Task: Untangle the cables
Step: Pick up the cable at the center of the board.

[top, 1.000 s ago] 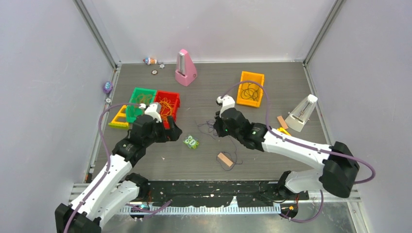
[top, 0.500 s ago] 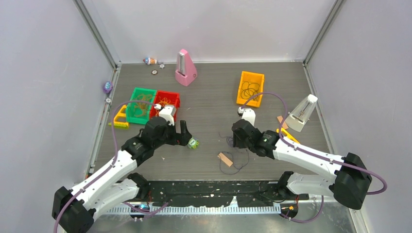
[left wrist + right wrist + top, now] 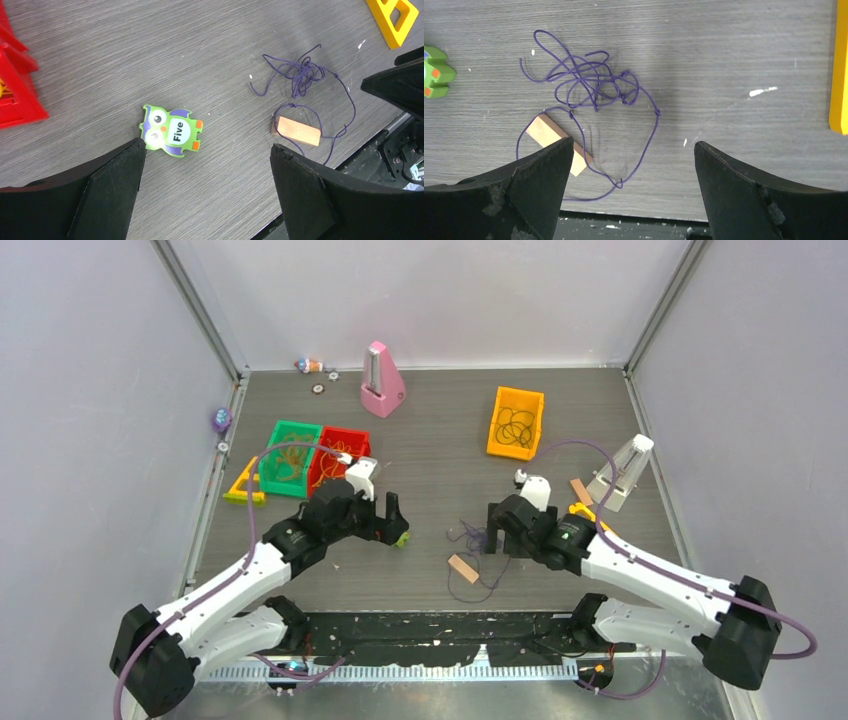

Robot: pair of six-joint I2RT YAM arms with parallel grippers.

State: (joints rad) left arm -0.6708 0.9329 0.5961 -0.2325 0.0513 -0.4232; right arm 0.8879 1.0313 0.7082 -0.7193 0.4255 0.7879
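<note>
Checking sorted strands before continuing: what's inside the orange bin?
Loops of dark cable lie inside the orange bin. The floor beneath them shows between the loops; finer strands can't be told.

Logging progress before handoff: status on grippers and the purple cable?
Left gripper open, empty, owl tile by one fingertip. Right gripper open, empty, above purple cable. Cable loose on table, knotted, one strand across wooden block.

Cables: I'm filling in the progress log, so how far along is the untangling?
Not done yet: strands lie sorted in the green bin, red bin and orange bin. In hand: nothing; the left gripper and right gripper are both open, the right above the purple cable. Left: that cable lies knotted on the table, a loop crossing the wooden block.
</note>
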